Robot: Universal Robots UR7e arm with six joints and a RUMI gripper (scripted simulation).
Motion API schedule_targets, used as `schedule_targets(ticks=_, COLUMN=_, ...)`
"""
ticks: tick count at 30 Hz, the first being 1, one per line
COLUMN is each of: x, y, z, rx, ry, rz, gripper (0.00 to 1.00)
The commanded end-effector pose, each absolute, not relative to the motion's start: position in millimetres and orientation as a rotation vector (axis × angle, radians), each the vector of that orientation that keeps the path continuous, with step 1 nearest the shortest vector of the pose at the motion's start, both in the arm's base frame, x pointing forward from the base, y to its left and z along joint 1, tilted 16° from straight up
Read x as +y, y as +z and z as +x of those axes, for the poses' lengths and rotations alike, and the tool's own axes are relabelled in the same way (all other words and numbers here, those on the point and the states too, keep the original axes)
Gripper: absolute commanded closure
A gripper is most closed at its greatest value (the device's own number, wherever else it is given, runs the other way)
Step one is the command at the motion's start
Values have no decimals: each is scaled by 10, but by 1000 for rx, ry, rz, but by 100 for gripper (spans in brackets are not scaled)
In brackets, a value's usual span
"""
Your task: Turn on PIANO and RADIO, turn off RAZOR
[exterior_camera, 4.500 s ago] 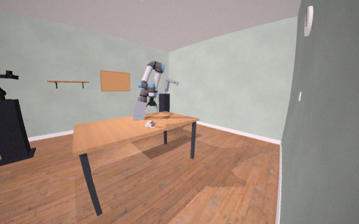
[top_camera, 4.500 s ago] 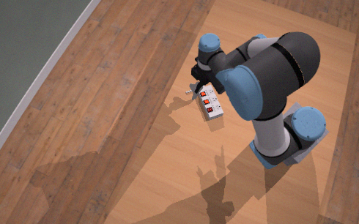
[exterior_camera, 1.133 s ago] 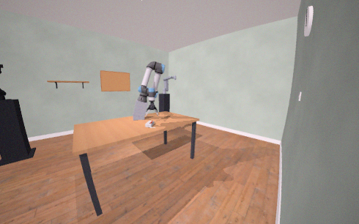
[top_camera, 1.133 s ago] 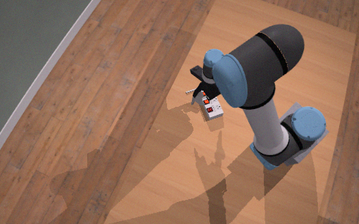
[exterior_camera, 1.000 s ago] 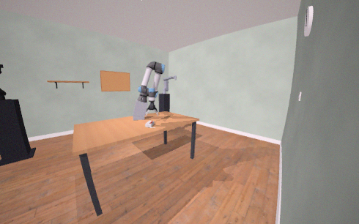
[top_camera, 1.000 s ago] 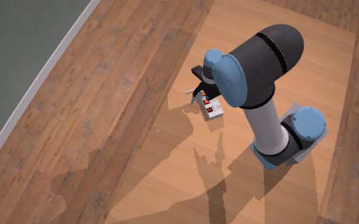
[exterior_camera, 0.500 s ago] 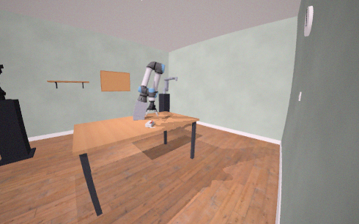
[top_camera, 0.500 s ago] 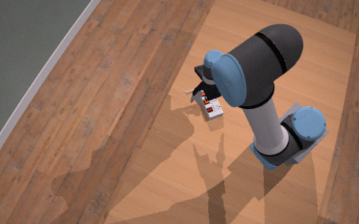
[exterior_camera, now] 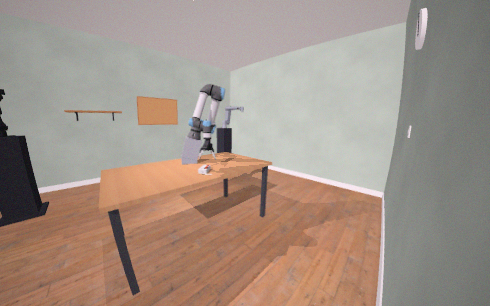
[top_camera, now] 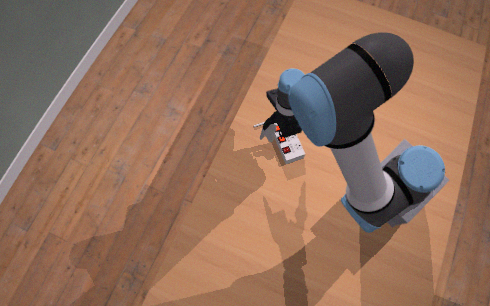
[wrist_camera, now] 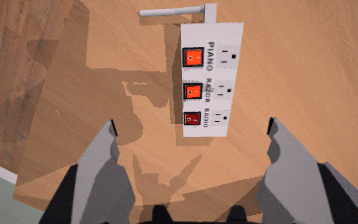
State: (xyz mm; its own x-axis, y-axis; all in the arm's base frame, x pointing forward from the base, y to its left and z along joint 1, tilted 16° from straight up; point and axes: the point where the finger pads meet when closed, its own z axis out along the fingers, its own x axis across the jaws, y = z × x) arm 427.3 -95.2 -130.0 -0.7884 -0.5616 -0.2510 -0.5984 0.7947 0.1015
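Observation:
A white power strip (wrist_camera: 226, 80) (top_camera: 294, 154) (exterior_camera: 205, 170) lies face up on the wooden table (wrist_camera: 305, 75) (top_camera: 373, 250) (exterior_camera: 143, 180). Its PIANO switch (wrist_camera: 193, 58) and RAZOR switch (wrist_camera: 193, 91) glow bright orange-red. The RADIO switch (wrist_camera: 192, 118) is a darker red. A short grey cable stub (wrist_camera: 172, 12) leaves the PIANO end. My gripper (wrist_camera: 190, 119) (top_camera: 272, 129) (exterior_camera: 207, 155) is open and empty. It hangs above the strip's RADIO end, with its two fingers wide on either side and apart from the strip. In the top view the arm hides most of the gripper.
The table's edge runs close to the strip's left in the wrist view, with wooden floor (wrist_camera: 10, 75) below. A black pedestal (exterior_camera: 10, 175) stands far left in the room. Another dark pedestal (exterior_camera: 224, 139) stands behind the table.

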Motion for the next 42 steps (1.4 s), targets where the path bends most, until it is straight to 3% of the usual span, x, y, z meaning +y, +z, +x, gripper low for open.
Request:
schedule_targets(ticks=1, x=-956, y=-1297, z=4276, rx=2776, ry=258, rz=-906, gripper=0)
schedule_targets(ticks=2, x=-956, y=-1297, z=4276, rx=2776, ry=258, rz=-906, gripper=100)
schedule_targets(ticks=42, x=-954, y=-1302, z=4277, rx=2776, ry=258, rz=-906, gripper=100)
